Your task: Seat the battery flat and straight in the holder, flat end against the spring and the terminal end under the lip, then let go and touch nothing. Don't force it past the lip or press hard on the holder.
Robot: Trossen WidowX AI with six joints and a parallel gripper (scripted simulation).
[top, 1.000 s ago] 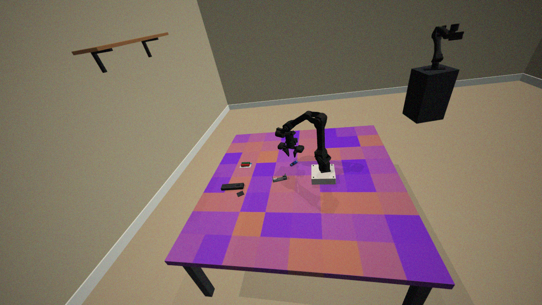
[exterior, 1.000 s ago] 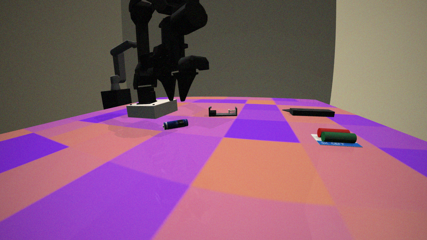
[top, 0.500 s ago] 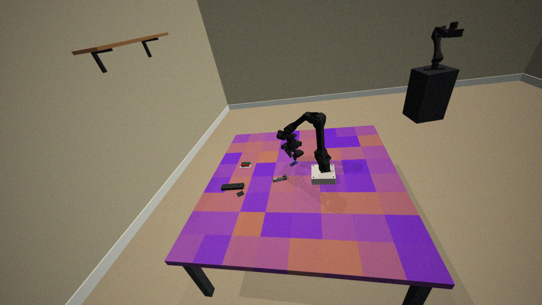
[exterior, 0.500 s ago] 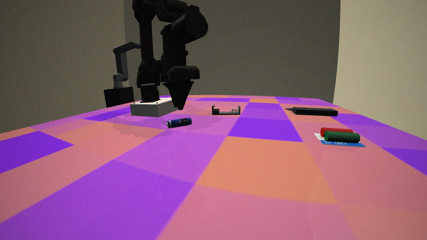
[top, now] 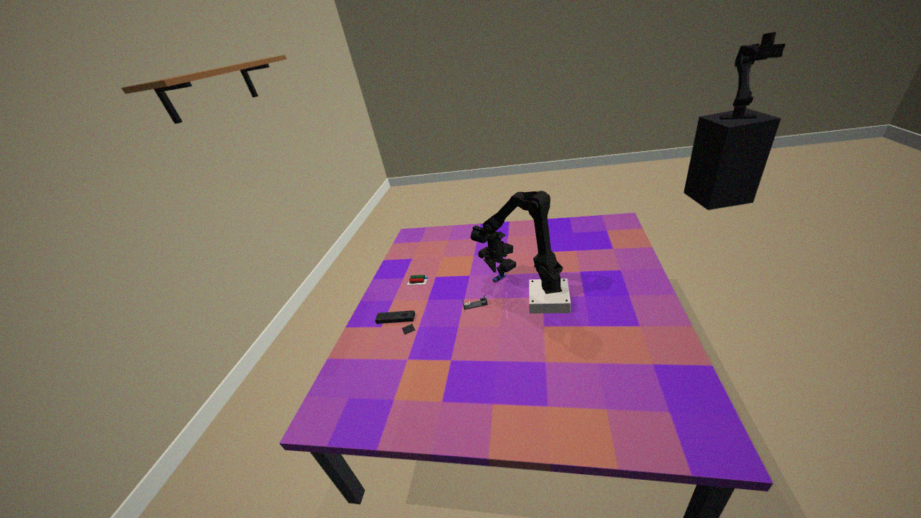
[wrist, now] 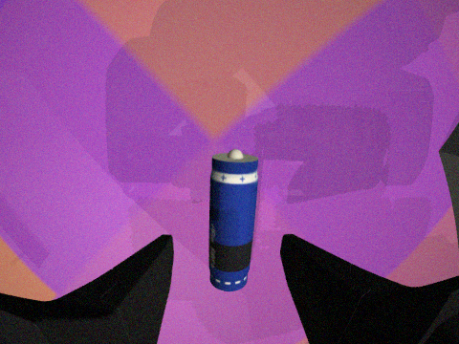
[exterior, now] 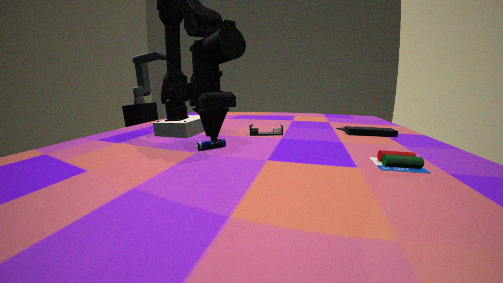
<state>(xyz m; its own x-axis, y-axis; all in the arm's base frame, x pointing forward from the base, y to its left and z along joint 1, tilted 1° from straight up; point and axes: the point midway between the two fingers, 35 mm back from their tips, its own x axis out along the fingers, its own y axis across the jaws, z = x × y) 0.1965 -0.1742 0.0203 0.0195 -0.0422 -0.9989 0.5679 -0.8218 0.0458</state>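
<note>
The blue battery (top: 498, 278) (exterior: 205, 145) (wrist: 231, 210) lies on its side on the table. Its terminal points left in the exterior view and up in the wrist view. My gripper (top: 499, 273) (exterior: 213, 140) (wrist: 228, 245) is open just over it, with one finger on each side of the battery's flat-end half and a gap on both sides in the wrist view. The dark holder (top: 475, 303) (exterior: 268, 133) stands apart from the battery and is empty. In the exterior view its spring (exterior: 277, 129) is at the right end and the lip end is at the left.
A red cell (exterior: 395, 155) and a green cell (exterior: 402, 161) lie on a white and blue card (exterior: 422, 171). A long black box (top: 394, 316) (exterior: 371, 131) lies farther off, with a small dark square (top: 409, 329) nearby. My arm's white base (top: 549, 286) stands near the battery.
</note>
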